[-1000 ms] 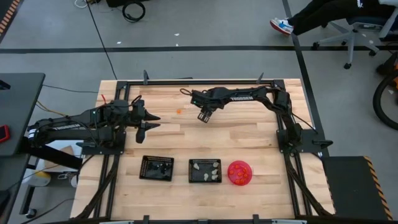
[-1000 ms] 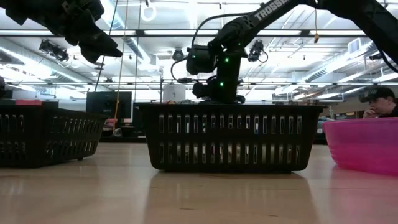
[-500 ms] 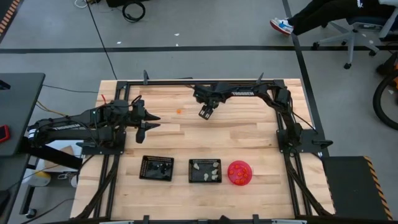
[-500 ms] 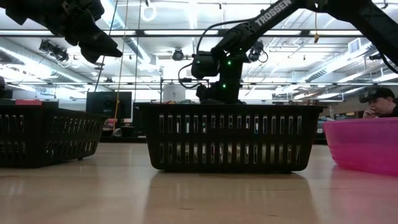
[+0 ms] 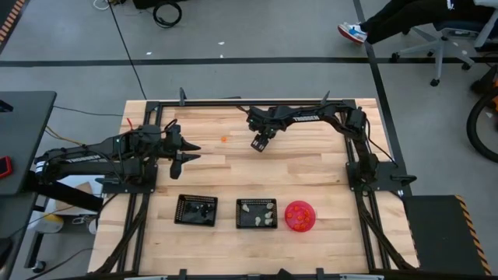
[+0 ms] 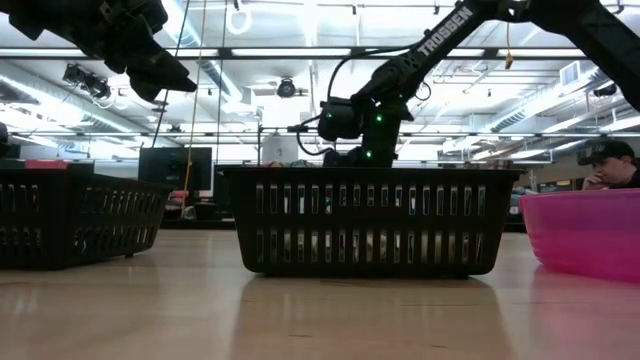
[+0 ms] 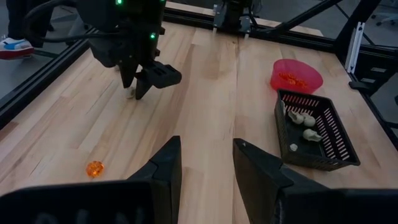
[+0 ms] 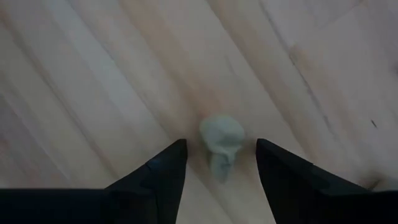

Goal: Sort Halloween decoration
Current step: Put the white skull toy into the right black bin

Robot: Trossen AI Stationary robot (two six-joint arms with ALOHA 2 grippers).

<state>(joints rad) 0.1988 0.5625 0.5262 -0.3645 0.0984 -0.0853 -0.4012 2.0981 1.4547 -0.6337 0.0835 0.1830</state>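
Your right end effector [image 8: 216,163] is down close over the bench [image 5: 311,167], fingers spread wide with nothing gripped; a pale grey-green trinket [image 8: 221,140] lies on the wood between the two fingertips, a gap on either side, touching neither; in the high view that end effector [image 5: 258,143] sits toward the bench's 12 o'clock edge, near the middle of its width, and the left wrist view shows the same pale piece [image 7: 130,93] just beneath the dark fingers.

Out from there, toward 9 o'clock of your right end effector, one orange trinket [image 5: 223,139] lies alone on the bare wood, well apart from it; farther on at 9 o'clock your left end effector [image 5: 189,152] hangs above the bench, fingers parted and empty.

Toward the 6 o'clock edge stand three containers in a row; the left black mesh tray [image 5: 196,210] holds dark pieces too small to make out; the middle black mesh tray [image 5: 257,213] holds several pale cream pieces [image 5: 247,208]; the pink bowl [image 5: 300,216] on the right holds orange pieces [image 7: 290,77]; all three are well apart from both end effectors.

At the low view's right edge, a person [image 6: 608,163] sits in the room beyond.
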